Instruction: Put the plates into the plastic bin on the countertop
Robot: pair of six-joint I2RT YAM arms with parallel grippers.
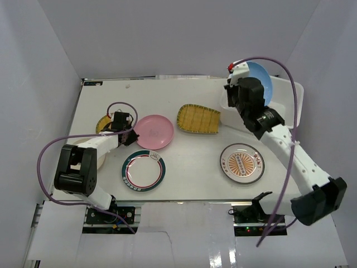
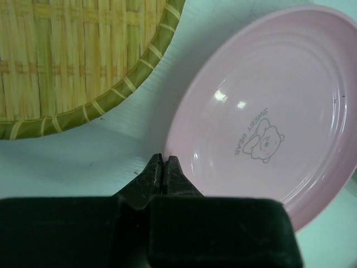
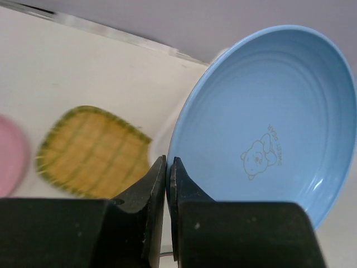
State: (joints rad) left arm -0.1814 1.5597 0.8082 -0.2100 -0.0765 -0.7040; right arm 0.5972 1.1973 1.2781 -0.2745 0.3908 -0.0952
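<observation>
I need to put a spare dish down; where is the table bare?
Bare: the far strip of table behind the pink plate and woven tray, and the gap between the green-rimmed plate and striped plate. Crowded at left, around the left gripper.

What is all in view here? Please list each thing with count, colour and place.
countertop: one, white, under everything
plastic bin: one, white, far right
blue plate: one, light blue, held tilted over the plastic bin
pink plate: one, pink, left of centre
woven plate: one, yellow, centre, far side
second woven plate: one, yellow, left of pink plate
green-rimmed plate: one, white, near left
striped plate: one, orange-brown, near right
left gripper: one, black, shut, beside pink plate
right gripper: one, black, shut on blue plate
</observation>
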